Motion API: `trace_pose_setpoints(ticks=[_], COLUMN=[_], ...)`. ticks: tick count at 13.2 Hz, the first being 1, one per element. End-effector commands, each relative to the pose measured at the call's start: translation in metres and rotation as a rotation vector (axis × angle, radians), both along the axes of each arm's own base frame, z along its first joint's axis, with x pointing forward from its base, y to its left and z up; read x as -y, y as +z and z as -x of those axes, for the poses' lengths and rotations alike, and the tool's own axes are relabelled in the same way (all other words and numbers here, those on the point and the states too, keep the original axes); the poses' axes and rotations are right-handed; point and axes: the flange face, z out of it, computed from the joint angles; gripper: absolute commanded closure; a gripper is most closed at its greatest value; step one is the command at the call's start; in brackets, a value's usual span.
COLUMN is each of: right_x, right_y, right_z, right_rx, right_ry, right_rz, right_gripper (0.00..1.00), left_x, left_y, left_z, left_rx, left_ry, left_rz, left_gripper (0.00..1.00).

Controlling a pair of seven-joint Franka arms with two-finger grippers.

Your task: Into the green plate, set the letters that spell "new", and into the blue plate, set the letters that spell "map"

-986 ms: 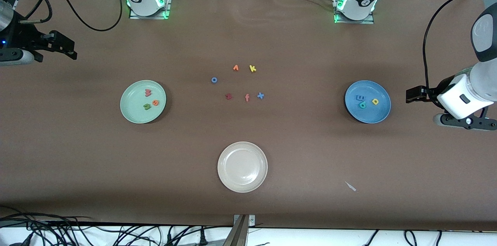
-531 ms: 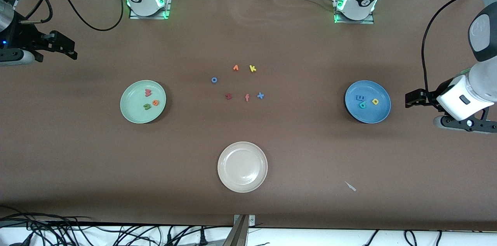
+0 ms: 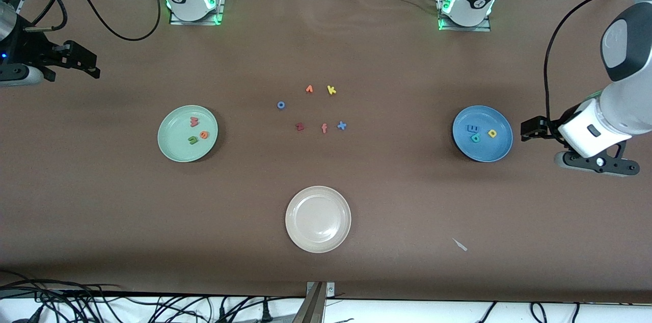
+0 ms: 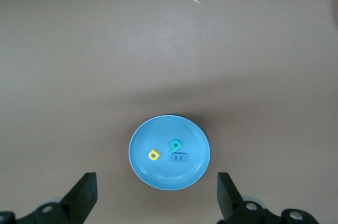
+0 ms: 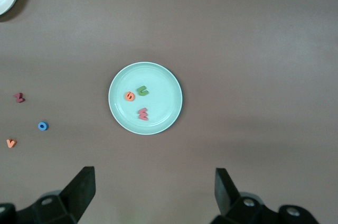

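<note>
R gripper (image 3: pixel 81 63) sits up over the bare table at the right arm's end, fingers (image 5: pixel 79 189) spread wide, holding nothing; R arm waiting. The green plate (image 3: pixel 173 147) is toward that end of the table w/ all 3 letters in it: w (image 3: pixel 194 121) farthest from the front cam, e (image 3: pixel 204 135) and n (image 3: pixel 193 140) nearer, e just beside n, w a bit apart from both.

Mid-table, loose letters lie apart from each other: blue o (image 3: pixel 280 105), orange v (image 3: pixel 309 89), yellow k (image 3: pixel 331 90), dark red z (image 3: pixel 300 127), salmon f (image 3: pixel 324 128), blue x (image 3: pixel 342 126). The cream plate (image 3: pixel 300 234) is nearer the front cam than those, nothing in it.

The blue plate (image 3: pixel 496 152) is toward the left arm's end, holding m (image 3: pixel 472 128), a (image 3: pixel 476 137) and p (image 3: pixel 492 133); m and p touching, a a bit apart. A pale scrap (image 3: pixel 460 245) lies on the table nearer the front cam than this plate.

L gripper (image 3: pixel 530 128) is up over the table just beside the blue plate, fingers (image 4: pixel 82 195) wide apart, nothing held.
</note>
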Motion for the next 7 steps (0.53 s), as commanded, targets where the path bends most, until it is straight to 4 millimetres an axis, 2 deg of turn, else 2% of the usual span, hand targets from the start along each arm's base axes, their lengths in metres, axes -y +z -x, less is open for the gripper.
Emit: trace_pose_setpoints(ticks=[1, 7], right_x=[-0.0006, -0.0027], right_y=[0.0013, 0.0002], right_z=[0.0056, 0.0056], right_rx=[0.004, 0.0], right_ry=[-0.012, -0.007], right_rz=[0.005, 0.0], right_gripper=[0.0, 0.0], left_x=[-0.0034, -0.0084], left_y=[0.005, 0.005], left_z=[-0.001, -0.0013], left_rx=[0.016, 0.016], left_ry=[0.005, 0.013], left_rz=[0.026, 0.026], left_gripper=[0.0, 0.0])
